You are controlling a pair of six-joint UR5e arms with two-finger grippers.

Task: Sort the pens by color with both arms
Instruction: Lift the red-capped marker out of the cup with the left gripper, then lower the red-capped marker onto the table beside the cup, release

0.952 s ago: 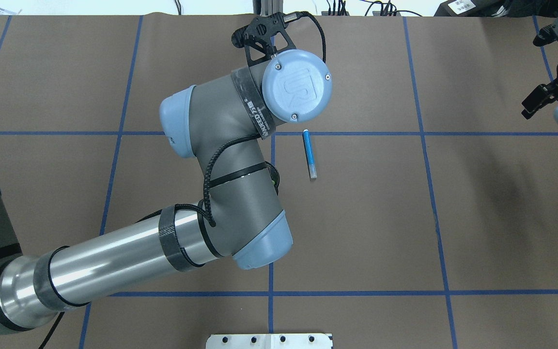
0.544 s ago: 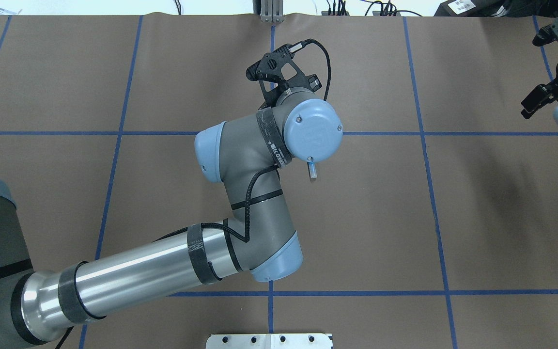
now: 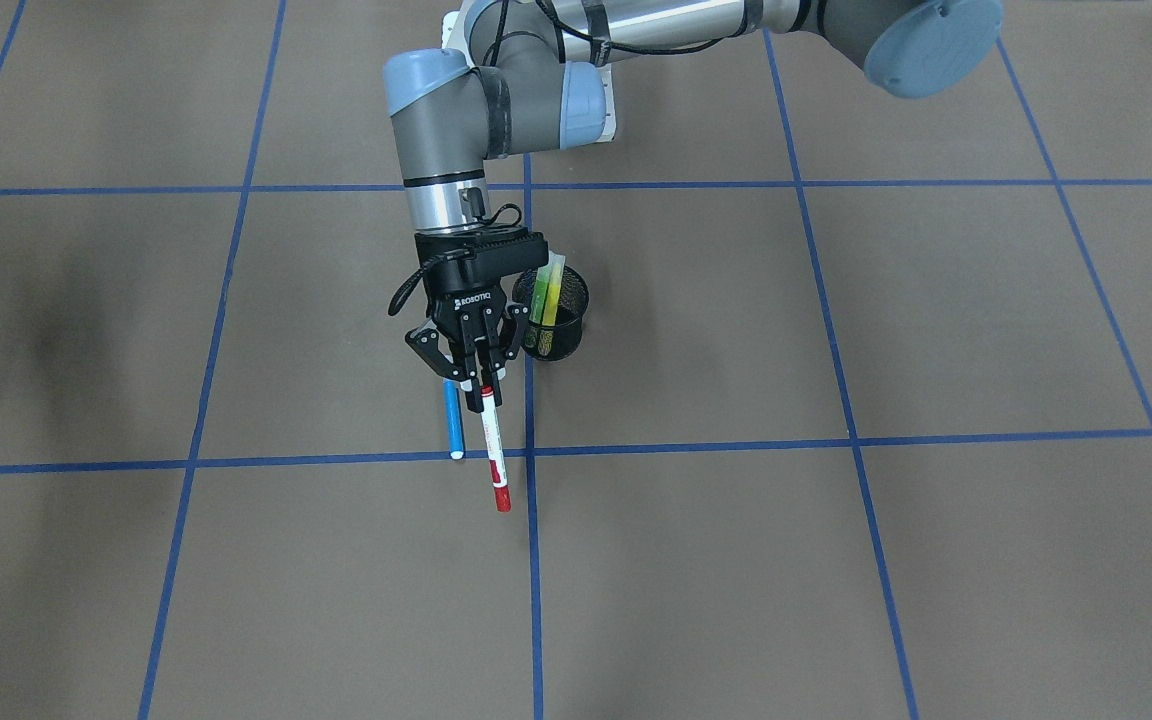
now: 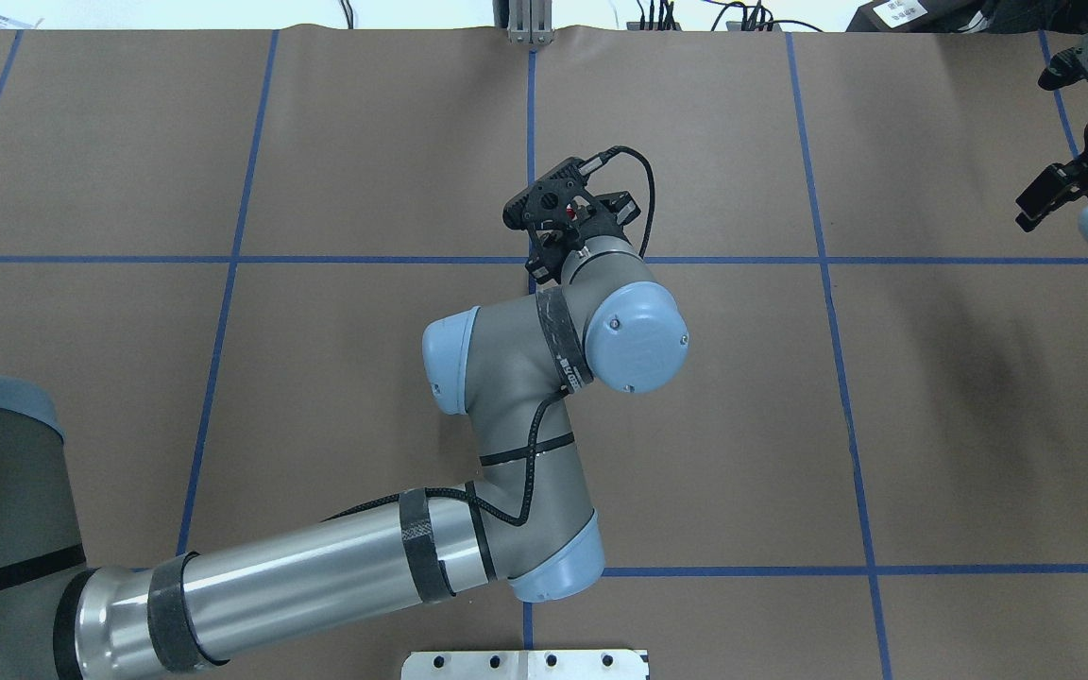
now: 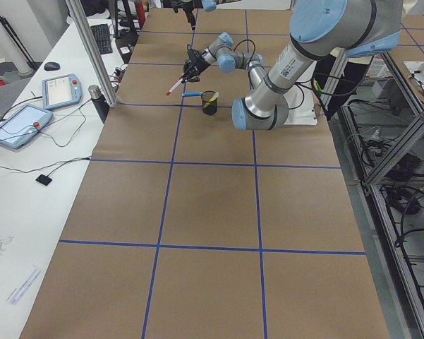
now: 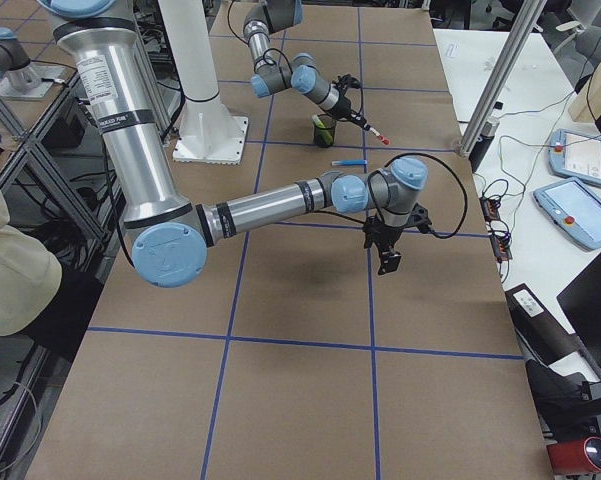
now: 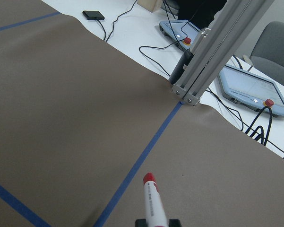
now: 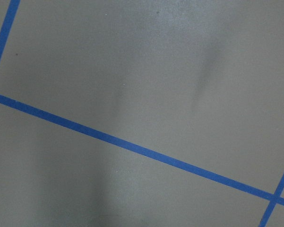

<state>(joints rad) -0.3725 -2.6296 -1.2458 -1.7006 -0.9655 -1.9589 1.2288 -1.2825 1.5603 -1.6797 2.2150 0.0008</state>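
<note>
Left gripper (image 3: 477,385) clamped on white red-ended pen (image 3: 494,450), arm (image 4: 506,406) pulled inward since a second ago, now hiding blue pen (image 3: 453,420) from overhead; right gripper (image 6: 389,264) wide open

Noted left arm (image 4: 516,444) stretched forward over the surface, wrist bent down. Logged left end effector (image 3: 478,385) tilted, fingers pinched on pen (image 3: 492,440), held off the surface. Found right arm (image 6: 270,206) extended low, right end effector (image 6: 385,258) pointing down, fully open.
</note>
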